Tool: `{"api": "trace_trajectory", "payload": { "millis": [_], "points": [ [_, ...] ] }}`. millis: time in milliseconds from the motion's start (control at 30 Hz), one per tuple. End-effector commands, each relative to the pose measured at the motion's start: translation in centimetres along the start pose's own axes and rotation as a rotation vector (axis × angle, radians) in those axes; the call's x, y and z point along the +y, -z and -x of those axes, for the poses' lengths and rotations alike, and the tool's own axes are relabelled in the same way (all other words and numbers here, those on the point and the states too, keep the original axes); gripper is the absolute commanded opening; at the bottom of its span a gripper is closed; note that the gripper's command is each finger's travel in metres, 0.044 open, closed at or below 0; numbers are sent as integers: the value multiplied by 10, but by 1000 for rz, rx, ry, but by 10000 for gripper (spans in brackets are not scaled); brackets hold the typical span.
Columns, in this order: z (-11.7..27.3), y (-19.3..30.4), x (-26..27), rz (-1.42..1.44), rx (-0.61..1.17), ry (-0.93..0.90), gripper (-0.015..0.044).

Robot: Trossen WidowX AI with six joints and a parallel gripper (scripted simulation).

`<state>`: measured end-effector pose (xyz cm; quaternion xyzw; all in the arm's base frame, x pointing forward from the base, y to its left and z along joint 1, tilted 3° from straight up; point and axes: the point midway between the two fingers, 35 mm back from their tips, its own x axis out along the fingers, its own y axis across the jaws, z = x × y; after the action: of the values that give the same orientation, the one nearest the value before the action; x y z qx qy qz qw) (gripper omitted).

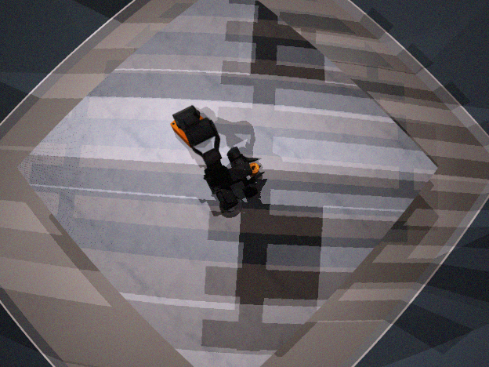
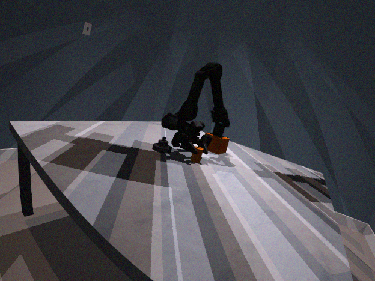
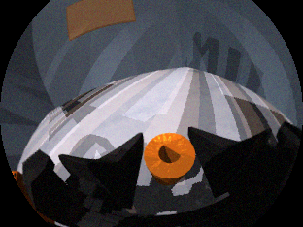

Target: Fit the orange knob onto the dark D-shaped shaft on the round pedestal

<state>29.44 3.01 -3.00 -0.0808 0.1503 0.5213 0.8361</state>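
From high over the table (image 1: 138, 237) (image 2: 211, 242) (image 3: 146, 107), the top view is aimed steeply down, with the orange base (image 1: 180, 133) (image 2: 218, 145) (image 3: 16, 177) toward 11 o'clock. The exterior view is set well back, just above table height, roughly at the top view's 3 o'clock, and is faced toward 9, across to the wall (image 2: 91, 75) (image 3: 160, 29); there the base falls near 3. The whole arm is shared by these two. The wrist view is taken from close behind the fingers (image 1: 255, 159) (image 2: 190, 146), faced outward along them over the table, the base being cut off at 8. The knob (image 1: 258, 165) (image 2: 196, 156) (image 3: 170, 170) is shared by all three.
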Motion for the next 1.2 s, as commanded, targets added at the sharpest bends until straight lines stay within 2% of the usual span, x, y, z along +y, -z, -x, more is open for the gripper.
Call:
{"api": "trace_trajectory", "payload": {
  "millis": [0,567,800,1000,1167],
  "points": [
    [0,0,0,-2,0,1,260],
    [0,0,0,-2,0,1,260],
    [0,0,0,-2,0,1,440],
    [1,-2,0,-2,0,1,440],
    [18,-48,-4,0,0,1,440]
  ]
}}
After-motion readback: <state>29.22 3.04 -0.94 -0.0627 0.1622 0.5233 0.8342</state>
